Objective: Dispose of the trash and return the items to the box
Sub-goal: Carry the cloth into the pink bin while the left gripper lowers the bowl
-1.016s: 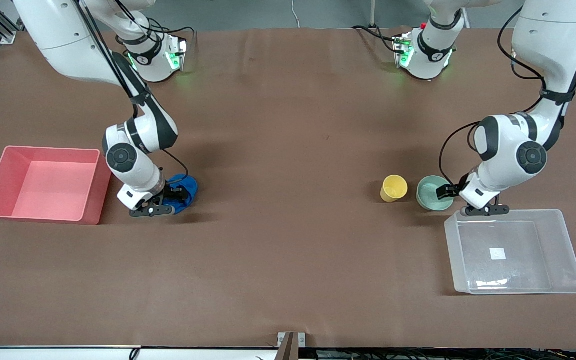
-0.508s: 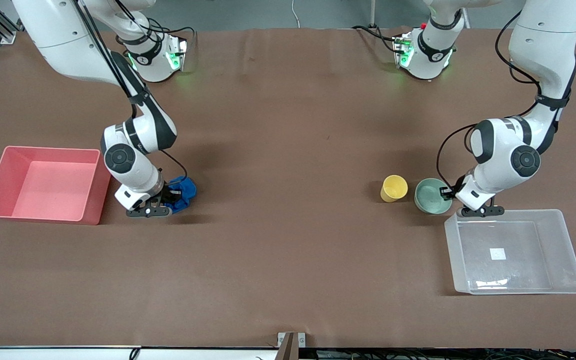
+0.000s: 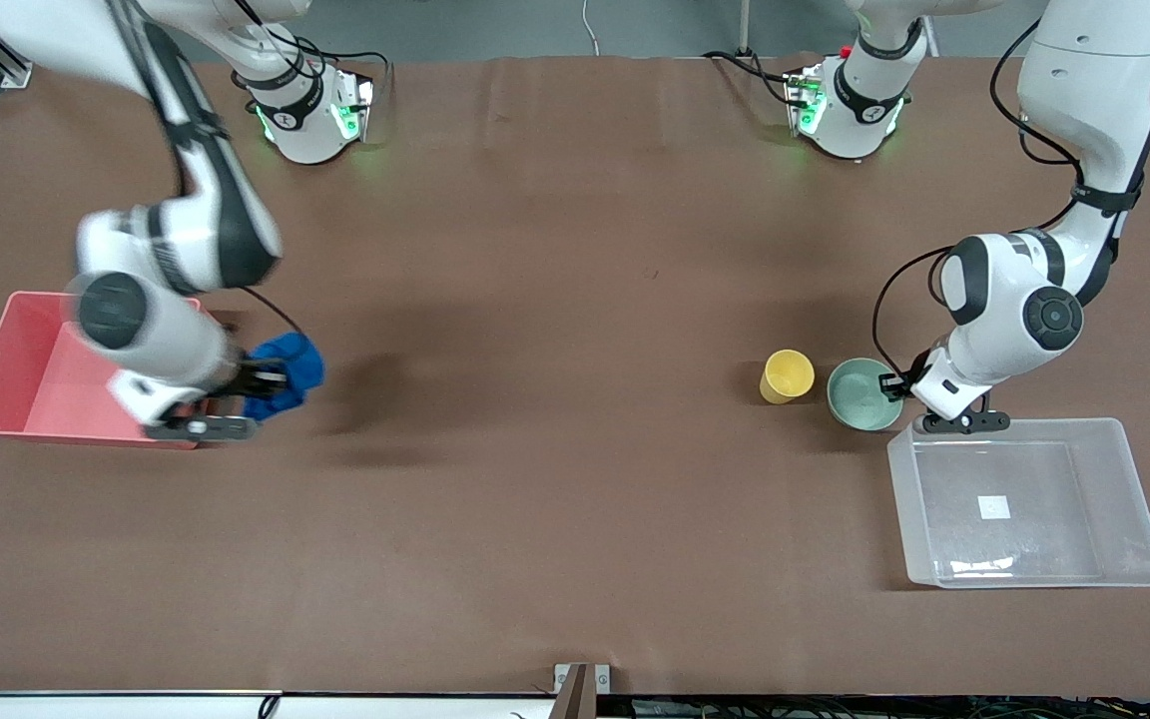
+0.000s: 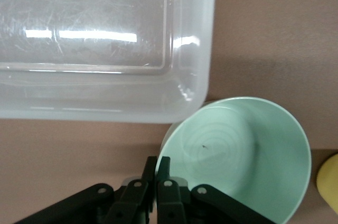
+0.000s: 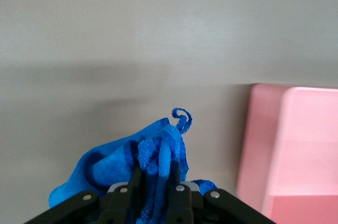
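1. Right gripper (image 3: pixel 254 384) is up off the table, over the strip just beside the pink bin (image 3: pixel 11 335), at the bin's wall toward the table middle. Fingers (image 5: pixel 173 174) clamped together on the blue wad (image 3: pixel 286 374).
2. Wad hangs from the grip w/ loose folds drooping below; in the right wrist view the bin's rim sits close beside it.
3. Bin is at the right arm's end of the table, inside bare where it shows.
4. Left gripper (image 3: pixel 896 384) is low at the green bowl (image 3: pixel 862 394), pinched shut on the bowl's rim, on the side toward the clear box (image 3: pixel 1124 499).
5. Bowl is right at the box's corner, nearly touching the wall; can't tell if it's lifted off the table.
6. Yellow cup (image 3: pixel 787 375) is just beside the bowl, toward the table middle, a small gap btwn them.
7. Box has only a white label (image 3: pixel 993 507) on its floor.
8. Wide bare tabletop btwn the two arms' work spots.
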Motion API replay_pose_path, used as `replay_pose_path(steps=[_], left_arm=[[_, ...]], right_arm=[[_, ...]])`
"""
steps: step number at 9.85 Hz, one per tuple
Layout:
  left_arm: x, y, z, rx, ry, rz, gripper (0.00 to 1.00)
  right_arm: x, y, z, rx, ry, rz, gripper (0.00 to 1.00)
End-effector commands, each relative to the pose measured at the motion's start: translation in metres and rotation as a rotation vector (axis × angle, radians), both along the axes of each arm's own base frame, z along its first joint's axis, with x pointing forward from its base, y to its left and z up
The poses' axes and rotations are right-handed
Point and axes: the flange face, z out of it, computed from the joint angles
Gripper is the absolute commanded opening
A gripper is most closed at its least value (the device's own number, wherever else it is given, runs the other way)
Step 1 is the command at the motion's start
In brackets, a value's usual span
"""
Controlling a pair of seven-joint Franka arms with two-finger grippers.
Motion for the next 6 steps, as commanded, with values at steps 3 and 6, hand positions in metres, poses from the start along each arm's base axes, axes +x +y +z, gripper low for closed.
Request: replay_pose_path(steps=[3,6], left_arm=[[0.040,-0.009,0.106,0.004,-0.044,-0.042,0.00],[0.100,0.009,0.155,-0.003,-0.068,-0.082,0.00]], right_arm=[[-0.039,-0.221,0.005,0.035,-0.002,0.099,0.01],[-0.050,-0.274,-0.083,0.007,-0.020,0.122,0.02]])
